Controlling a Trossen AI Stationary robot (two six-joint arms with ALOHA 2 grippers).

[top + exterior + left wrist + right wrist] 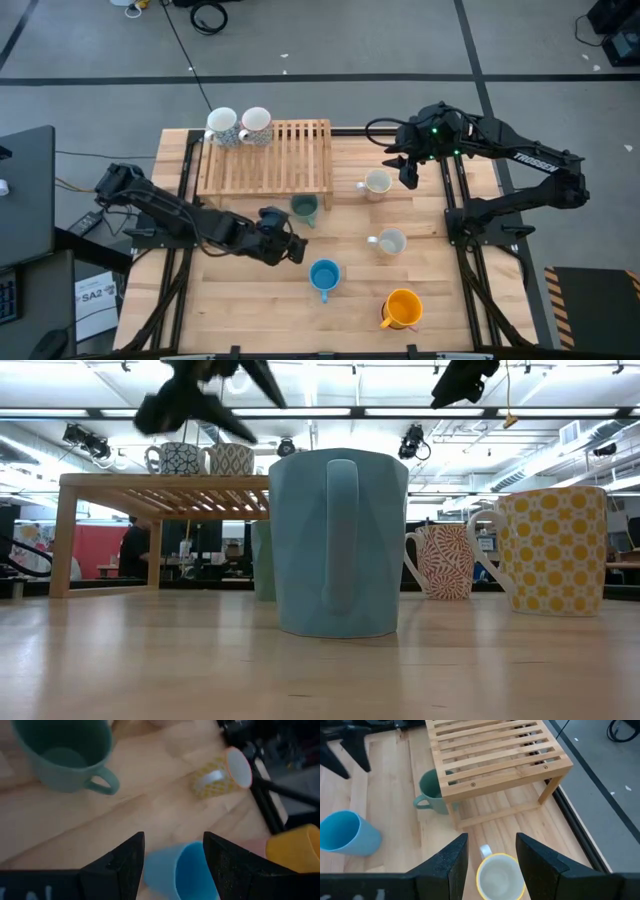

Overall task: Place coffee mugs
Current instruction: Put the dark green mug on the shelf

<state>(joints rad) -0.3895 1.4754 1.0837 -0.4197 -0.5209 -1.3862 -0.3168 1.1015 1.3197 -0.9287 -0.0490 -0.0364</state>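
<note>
Five mugs stand on their bases on the table: green (304, 209) by the rack's front, blue (324, 275), orange (402, 308), a yellow-patterned one (390, 242) and a cream one (376, 184). Two more patterned mugs (222, 127) (256, 125) stand on the rack's far left corner. My left gripper (290, 245) is open and hovers just left of the blue mug (185, 872), which shows beyond its fingertips. My right gripper (408, 170) is open above the cream mug (500, 876), touching nothing.
The slatted wooden rack (265, 160) stands on the table's far left part, with the green mug (432, 792) against its front edge. Bare wood lies along the near left of the table (240, 310). Black arm frames run along both side edges.
</note>
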